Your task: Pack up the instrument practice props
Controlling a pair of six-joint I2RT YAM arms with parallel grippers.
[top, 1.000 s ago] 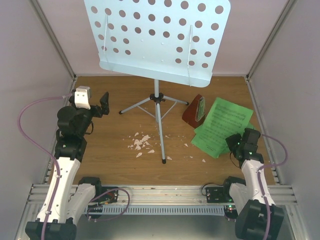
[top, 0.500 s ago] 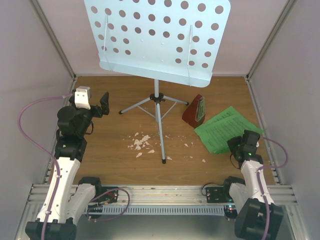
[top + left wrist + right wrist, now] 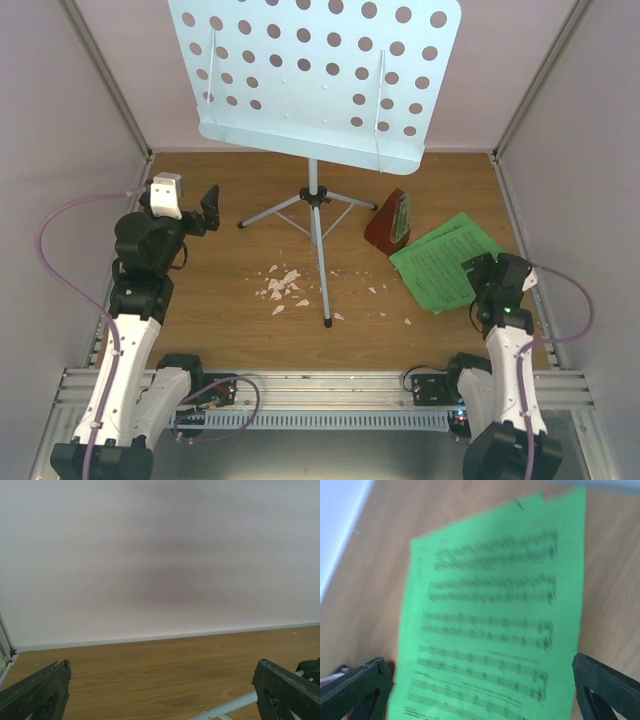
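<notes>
Green sheet music (image 3: 445, 262) has dropped flat beside the metronome (image 3: 390, 222) — right gripper (image 3: 480, 692) open, empty; probably floppy, light — pinch its edge.

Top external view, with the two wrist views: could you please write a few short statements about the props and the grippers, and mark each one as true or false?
1. The music stand stands upright on the table. True.
2. The metronome sits on the desk of the music stand. False: it stands on the table, beside the sheet music.
3. The right gripper is open above the sheet music. True.
4. The left gripper holds the metronome. False: it is open and empty, on the left side, far from the metronome.
</notes>
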